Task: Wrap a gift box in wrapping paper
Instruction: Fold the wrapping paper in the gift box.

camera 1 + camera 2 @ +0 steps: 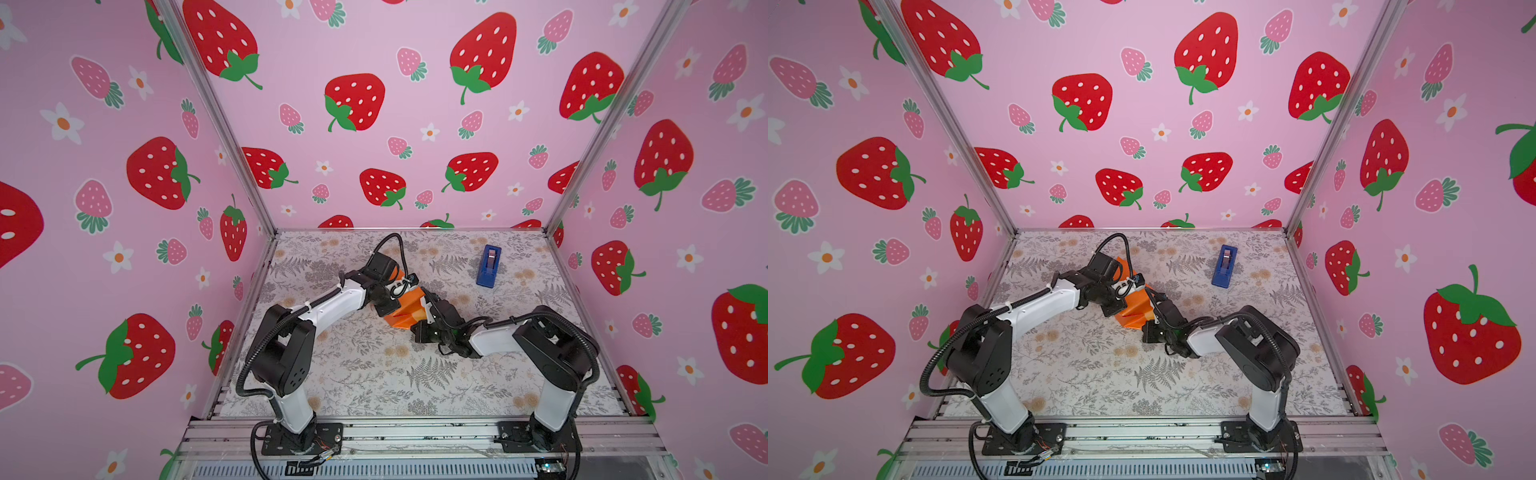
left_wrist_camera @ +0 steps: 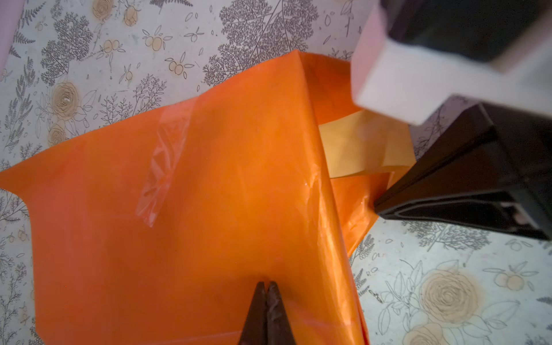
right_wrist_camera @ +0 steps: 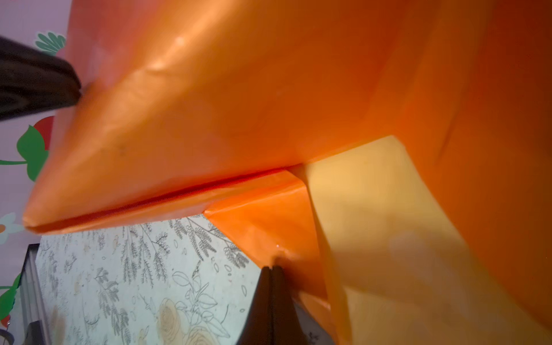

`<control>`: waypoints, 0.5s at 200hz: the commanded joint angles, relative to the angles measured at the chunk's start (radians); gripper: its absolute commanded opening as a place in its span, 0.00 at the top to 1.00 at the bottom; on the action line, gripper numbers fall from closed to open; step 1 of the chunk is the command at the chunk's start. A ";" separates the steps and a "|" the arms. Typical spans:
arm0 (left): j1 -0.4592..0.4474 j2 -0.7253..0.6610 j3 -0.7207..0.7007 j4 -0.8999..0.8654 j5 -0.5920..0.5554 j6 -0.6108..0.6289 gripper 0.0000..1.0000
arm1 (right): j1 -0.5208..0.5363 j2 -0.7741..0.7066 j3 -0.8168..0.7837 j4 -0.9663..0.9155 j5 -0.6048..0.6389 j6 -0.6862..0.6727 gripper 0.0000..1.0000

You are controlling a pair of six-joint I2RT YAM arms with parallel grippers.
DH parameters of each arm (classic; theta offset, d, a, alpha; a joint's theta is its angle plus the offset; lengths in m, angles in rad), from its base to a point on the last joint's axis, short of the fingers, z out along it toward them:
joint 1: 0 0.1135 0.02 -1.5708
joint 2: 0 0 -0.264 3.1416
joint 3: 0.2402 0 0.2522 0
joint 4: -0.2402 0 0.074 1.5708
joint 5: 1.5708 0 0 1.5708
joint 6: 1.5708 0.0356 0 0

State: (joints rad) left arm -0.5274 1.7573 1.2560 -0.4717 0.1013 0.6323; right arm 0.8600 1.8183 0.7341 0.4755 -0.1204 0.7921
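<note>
The wrapping paper [image 1: 405, 309], folded into an orange bundle, lay on the desk [image 1: 374, 374] between the two tools. The left tool [image 2: 266, 285] had its jaws closed, with the tips pressed on the bundle's glossy top face near a strip of clear tape [image 2: 162, 167]. The right tool [image 3: 272, 268] was likewise closed, its tips set against a folded side flap, with the paper's pale inner face beside them. A blue tape dispenser [image 1: 489, 266] stood well beyond the right tool.
</note>
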 commanded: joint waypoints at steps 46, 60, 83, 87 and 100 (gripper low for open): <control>0.007 0.058 -0.029 -0.122 0.017 0.027 1.00 | -0.100 -0.196 -0.097 -0.154 -0.017 -0.034 1.00; 0.006 0.059 -0.027 -0.123 0.018 0.025 1.00 | -0.161 -0.249 -0.126 -0.108 -0.111 -0.079 1.00; 0.006 0.064 -0.023 -0.130 0.024 0.023 1.00 | -0.264 -0.259 -0.100 -0.117 -0.230 -0.187 0.82; 0.006 0.066 -0.021 -0.130 0.025 0.023 1.00 | -0.278 -0.254 -0.096 -0.113 -0.250 -0.207 0.79; 0.006 0.064 -0.024 -0.131 0.029 0.023 1.00 | -0.319 -0.221 -0.075 -0.089 -0.327 -0.251 0.72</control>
State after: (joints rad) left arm -0.5224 1.7576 1.2560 -0.4721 0.1131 0.6327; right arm 0.6044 1.5665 0.6270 0.3637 -0.2798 0.6651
